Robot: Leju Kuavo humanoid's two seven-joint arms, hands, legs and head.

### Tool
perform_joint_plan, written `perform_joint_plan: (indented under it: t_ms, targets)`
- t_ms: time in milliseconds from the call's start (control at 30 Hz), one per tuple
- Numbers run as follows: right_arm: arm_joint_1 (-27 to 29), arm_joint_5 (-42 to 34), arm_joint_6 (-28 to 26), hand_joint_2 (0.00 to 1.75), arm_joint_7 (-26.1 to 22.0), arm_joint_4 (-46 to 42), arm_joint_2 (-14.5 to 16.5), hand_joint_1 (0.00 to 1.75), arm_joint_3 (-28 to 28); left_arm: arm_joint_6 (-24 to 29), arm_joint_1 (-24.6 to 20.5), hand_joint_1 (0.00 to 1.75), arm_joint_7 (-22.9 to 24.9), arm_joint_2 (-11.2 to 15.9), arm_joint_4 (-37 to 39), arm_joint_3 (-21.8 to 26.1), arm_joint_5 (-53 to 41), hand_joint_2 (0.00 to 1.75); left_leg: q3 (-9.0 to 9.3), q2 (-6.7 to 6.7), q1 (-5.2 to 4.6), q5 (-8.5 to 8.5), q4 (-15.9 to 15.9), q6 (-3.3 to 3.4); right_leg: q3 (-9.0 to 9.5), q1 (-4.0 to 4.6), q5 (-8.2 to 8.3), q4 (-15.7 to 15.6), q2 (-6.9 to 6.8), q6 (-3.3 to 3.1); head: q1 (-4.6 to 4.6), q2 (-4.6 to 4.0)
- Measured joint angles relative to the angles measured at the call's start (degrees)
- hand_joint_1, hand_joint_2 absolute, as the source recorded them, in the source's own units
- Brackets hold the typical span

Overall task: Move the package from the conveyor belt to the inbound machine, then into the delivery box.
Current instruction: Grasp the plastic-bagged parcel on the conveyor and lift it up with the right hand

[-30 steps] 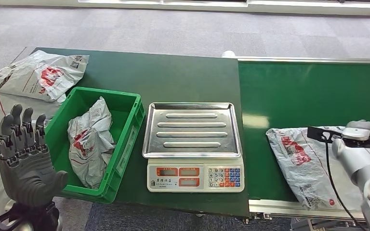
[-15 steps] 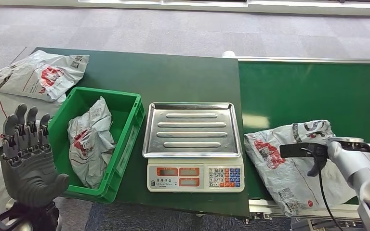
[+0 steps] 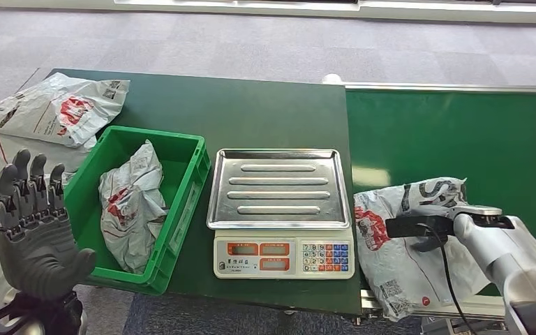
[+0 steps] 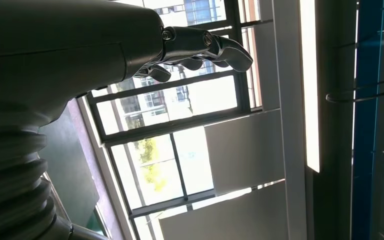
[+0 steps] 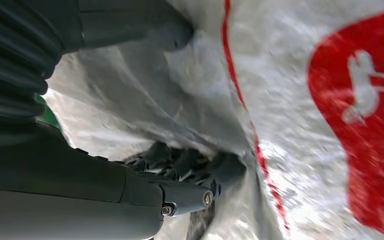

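A grey plastic package with red print lies crumpled at the near left end of the green conveyor belt, beside the scale. My right hand grips it; in the right wrist view the fingers dig into a fold of the package. The inbound machine is a scale with a steel tray, which is bare. The green delivery box holds another grey package. My left hand is raised in front of the box's left side, open, fingers straight; the left wrist view shows its fingers.
Two more grey packages lie on the dark green table at the far left. The scale's keypad faces me. Grey carpet lies beyond the table and the belt.
My right hand has dragged the package left along the belt towards the scale, and the package has bunched up. The left hand has shifted only slightly.
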Motion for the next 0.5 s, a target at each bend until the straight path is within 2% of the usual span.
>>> perform_joint_plan:
  t_ms: [167,500]
  targets:
    - [2.6,-2.2,-2.2,1.75,1.6,-3.1,0.4,1.75,0.3,-0.2,0.1,0.0,0.0,0.0,-0.1,0.1,0.0,1.75,0.01,0.0,0.01,0.0,0.0,0.0,-0.01,0.01,-0.01,0.0,-0.01,0.0,-0.01,0.0]
    - [5.6,-5.4,-2.7,1.75,3.1,-7.9,-0.6,1.75,1.2,-0.2,0.1,0.0,0.0,0.0,-0.6,0.2,0.0,1.75,0.0,0.0,-0.01,-0.01,0.0,0.02,-0.01,-0.03,-0.02,0.0,0.0,0.01,-0.01,0.0]
